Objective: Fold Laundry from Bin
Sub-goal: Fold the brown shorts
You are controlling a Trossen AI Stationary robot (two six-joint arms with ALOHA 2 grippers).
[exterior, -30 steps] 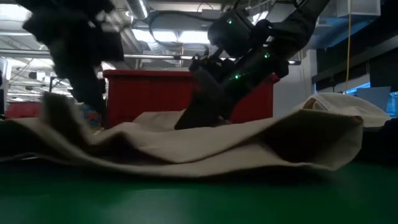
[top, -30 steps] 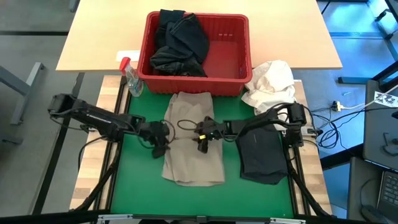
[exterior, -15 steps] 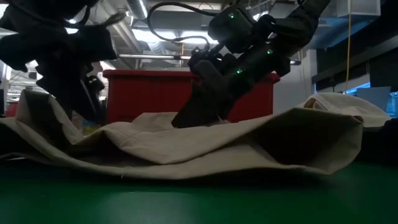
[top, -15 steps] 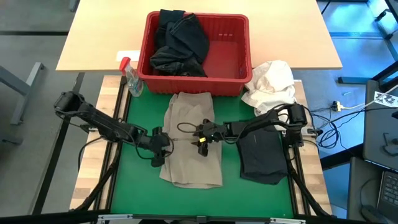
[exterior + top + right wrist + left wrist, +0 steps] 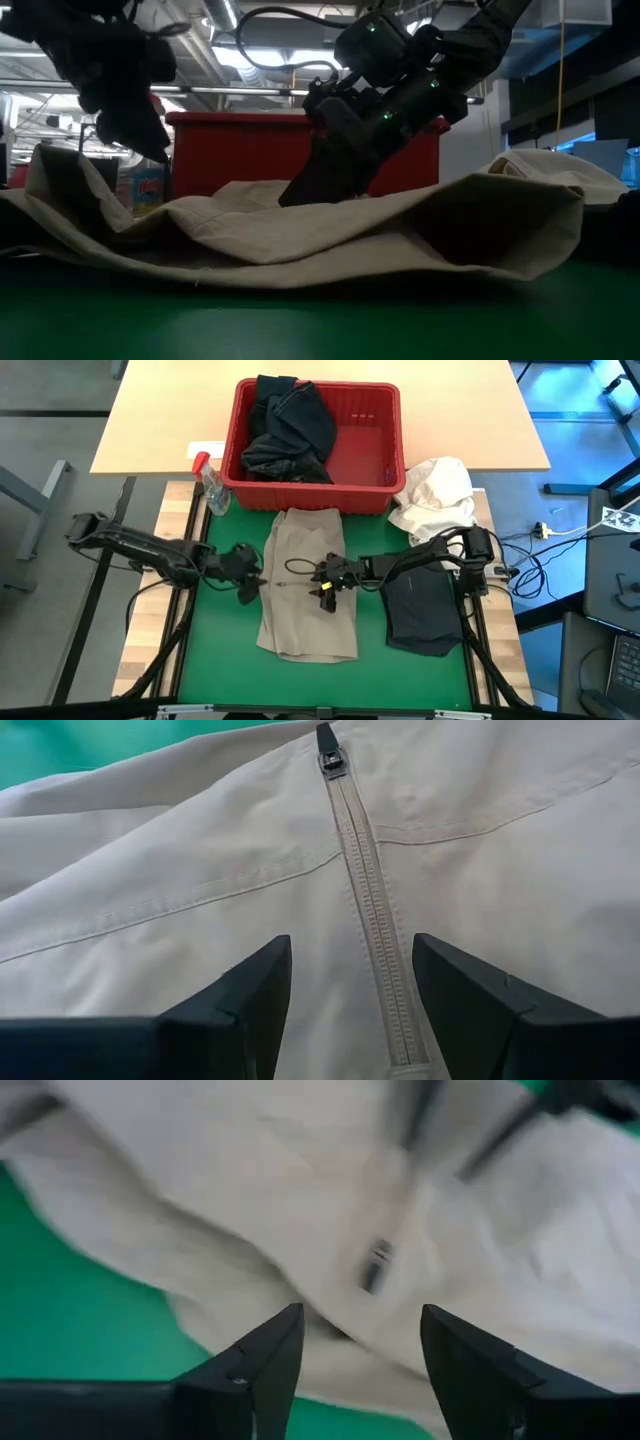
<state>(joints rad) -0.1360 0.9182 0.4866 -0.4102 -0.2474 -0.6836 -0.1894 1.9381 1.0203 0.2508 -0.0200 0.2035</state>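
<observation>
A khaki garment (image 5: 308,585) lies spread on the green mat, its zipper (image 5: 352,850) facing up. My right gripper (image 5: 325,588) reaches in from the right, its open fingers down on the garment's middle. My left gripper (image 5: 251,584) hovers open beside the garment's left edge (image 5: 230,1310) and touches nothing. The red bin (image 5: 385,430) stands at the mat's far side with dark laundry (image 5: 288,425) piled in its left half. A folded dark garment (image 5: 420,610) lies flat on the mat at the right. My right gripper sets its open fingertips (image 5: 305,190) on the khaki garment's upper layer, one on each side of the zipper line (image 5: 375,955). The fingers slant down from the table's right side. The cloth lies on the mat beneath them and is not lifted.
A white cloth bundle (image 5: 435,495) sits right of the bin, and a clear spray bottle with a red top (image 5: 210,485) stands left of it. Bare green mat (image 5: 225,650) shows on the garment's left and near sides.
My left gripper dipped toward the near edge at the garment's left edge, then rose and drew back toward the table's left, clear of the cloth. The garment's left edge still stands as a raised fold. My right gripper has kept still.
</observation>
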